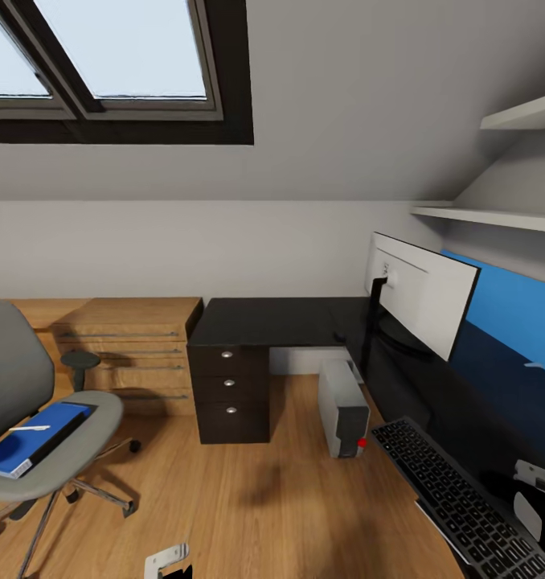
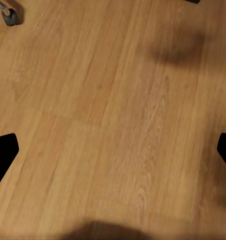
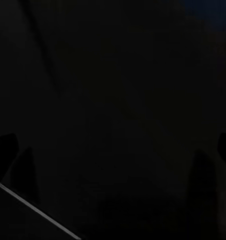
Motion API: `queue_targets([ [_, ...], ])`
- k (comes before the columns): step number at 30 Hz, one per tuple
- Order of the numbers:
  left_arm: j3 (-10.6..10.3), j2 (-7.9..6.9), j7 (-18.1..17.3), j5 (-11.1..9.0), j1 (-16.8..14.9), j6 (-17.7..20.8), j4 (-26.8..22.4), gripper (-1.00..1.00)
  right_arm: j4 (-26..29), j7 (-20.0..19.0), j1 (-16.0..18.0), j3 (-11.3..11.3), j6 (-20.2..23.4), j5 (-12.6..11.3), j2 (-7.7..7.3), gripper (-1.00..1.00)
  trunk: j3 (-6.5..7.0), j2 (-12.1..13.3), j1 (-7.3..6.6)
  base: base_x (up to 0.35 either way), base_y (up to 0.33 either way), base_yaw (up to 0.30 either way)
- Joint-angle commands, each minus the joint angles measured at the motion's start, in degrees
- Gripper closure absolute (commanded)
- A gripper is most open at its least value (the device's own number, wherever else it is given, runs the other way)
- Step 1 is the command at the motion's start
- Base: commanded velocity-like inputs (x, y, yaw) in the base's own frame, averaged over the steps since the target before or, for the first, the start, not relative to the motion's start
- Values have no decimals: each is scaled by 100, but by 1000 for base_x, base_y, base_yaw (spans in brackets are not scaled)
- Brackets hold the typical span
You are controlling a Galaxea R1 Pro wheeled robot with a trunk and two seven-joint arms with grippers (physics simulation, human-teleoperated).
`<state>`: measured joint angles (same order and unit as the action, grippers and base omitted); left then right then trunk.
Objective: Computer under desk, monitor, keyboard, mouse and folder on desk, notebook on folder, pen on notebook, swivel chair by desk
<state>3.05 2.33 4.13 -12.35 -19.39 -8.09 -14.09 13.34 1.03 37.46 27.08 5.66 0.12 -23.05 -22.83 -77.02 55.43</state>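
Desk already carries monitor and keyboard; computer sits beneath. Swivel chair stands well apart, folder still on its seat. Left gripper hangs wide open over floor; right gripper looks wide.

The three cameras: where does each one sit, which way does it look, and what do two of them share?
Head view: high on the robot, looking forward and down at the desk, monitor, keyboard and swivel chair; the left gripper shows.
Left wrist view: looks down at the wooden floor between dark fingertips.
Right wrist view: faces the desk's black top.
Shared: head and left wrist views both show the floor.
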Motion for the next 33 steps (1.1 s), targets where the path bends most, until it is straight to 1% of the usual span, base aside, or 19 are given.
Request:
queue_targets([
  [1,29,4,2,-5,-4,-16,2,-100,-264,11,-2,-10,32,-4,2,-100,-7,-3,0,-27,0,0],
  [10,29,4,5,-5,-4,-10,2,-100,-267,11,-2,-10,32,-4,2,-100,-7,-3,0,-24,0,0],
  [19,29,4,8,-5,-4,-9,2,-100,-269,11,-2,-10,32,-4,2,-100,-7,-3,0,-120,0,0],
  [33,29,2,9,-7,-4,-11,2,-100,-270,11,-2,-10,22,-4,9,-100,-7,-3,0,-23,0,0],
])
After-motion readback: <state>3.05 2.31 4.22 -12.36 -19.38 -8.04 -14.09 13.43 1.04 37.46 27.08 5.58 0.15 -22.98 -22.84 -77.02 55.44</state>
